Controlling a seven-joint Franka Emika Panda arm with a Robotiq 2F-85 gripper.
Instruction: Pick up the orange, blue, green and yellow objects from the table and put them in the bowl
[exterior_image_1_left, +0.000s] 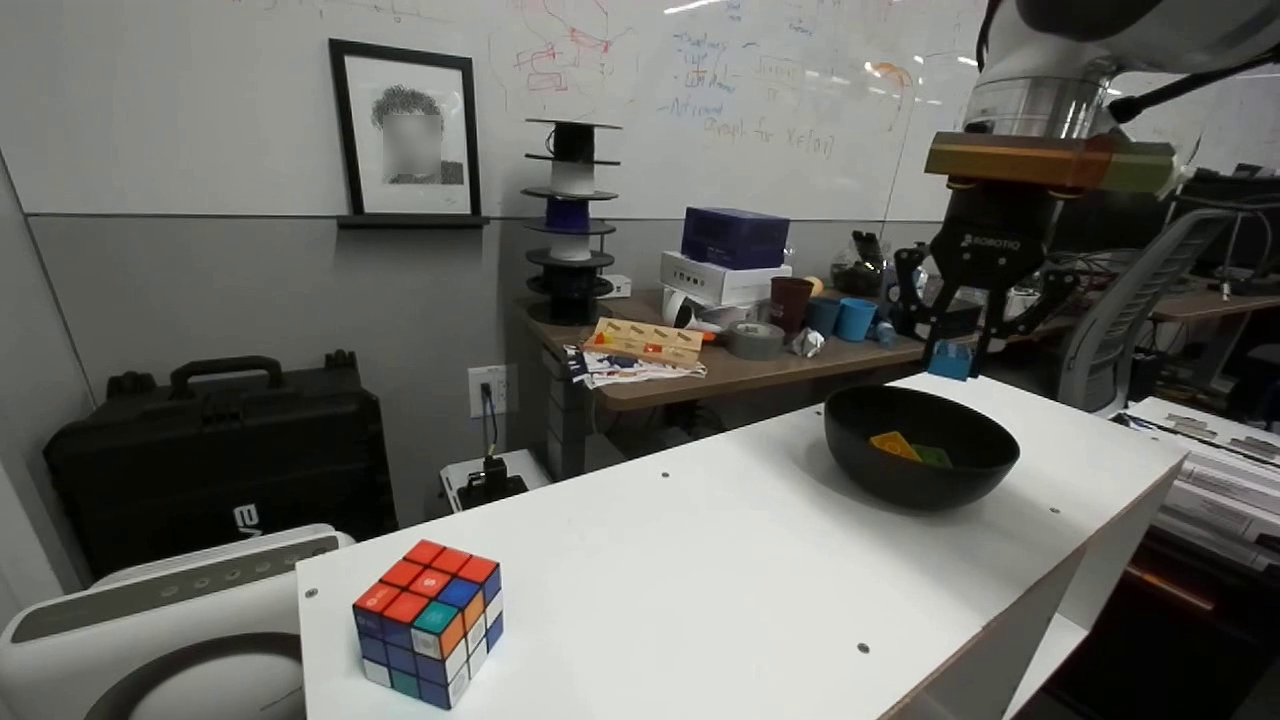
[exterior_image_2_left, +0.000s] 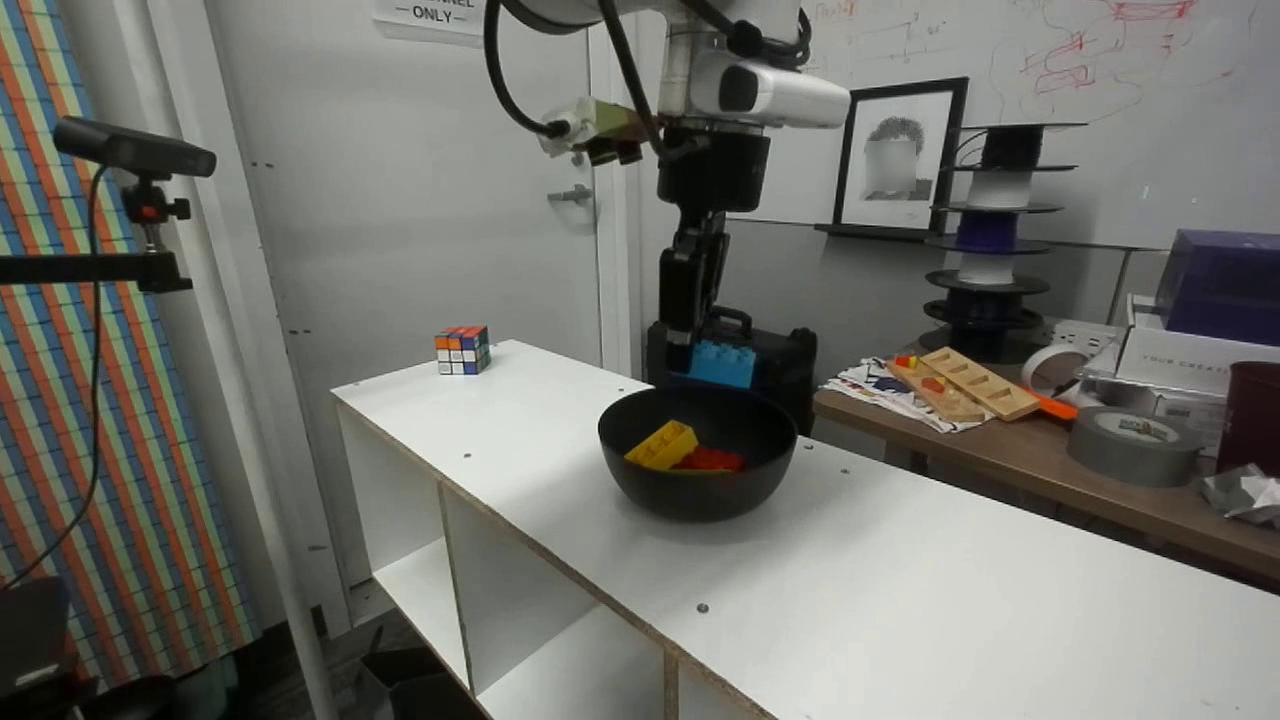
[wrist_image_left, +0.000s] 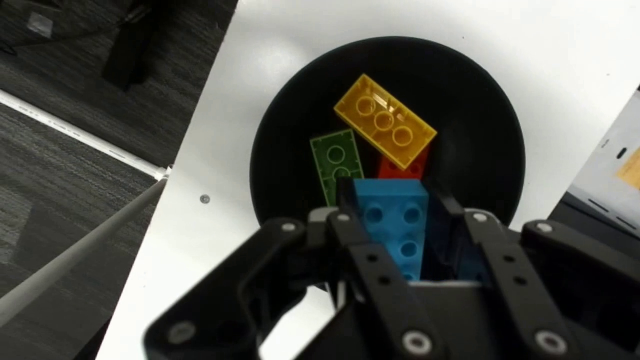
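The white table (exterior_image_1_left: 690, 560) has a smooth, flat top dotted with screw heads (exterior_image_1_left: 863, 648), and open compartments (exterior_image_2_left: 530, 570) below. A puzzle cube (exterior_image_1_left: 430, 620) sits near a corner, well apart from the round black bowl (exterior_image_2_left: 700, 497). Beyond the table are a brown desk (exterior_image_1_left: 730, 372) crowded with boxes (exterior_image_1_left: 735, 237) and cups (exterior_image_1_left: 790, 302), a stack of spools (exterior_image_1_left: 570, 215) and a scribbled whiteboard (exterior_image_1_left: 640, 90). The fingers (exterior_image_2_left: 682, 340) stand narrow, gripping the long sides of a blue brick (wrist_image_left: 392, 200) above the bowl, its studs in 2 rows. In the bowl lie 3 more bricks: a shiny yellow brick (wrist_image_left: 385, 120), hollow underside up with 3 round tubes; a green brick (wrist_image_left: 337, 165) beside it, also hollow side up; and a red brick (wrist_image_left: 392, 173), partly covered by the yellow brick in the wrist view.
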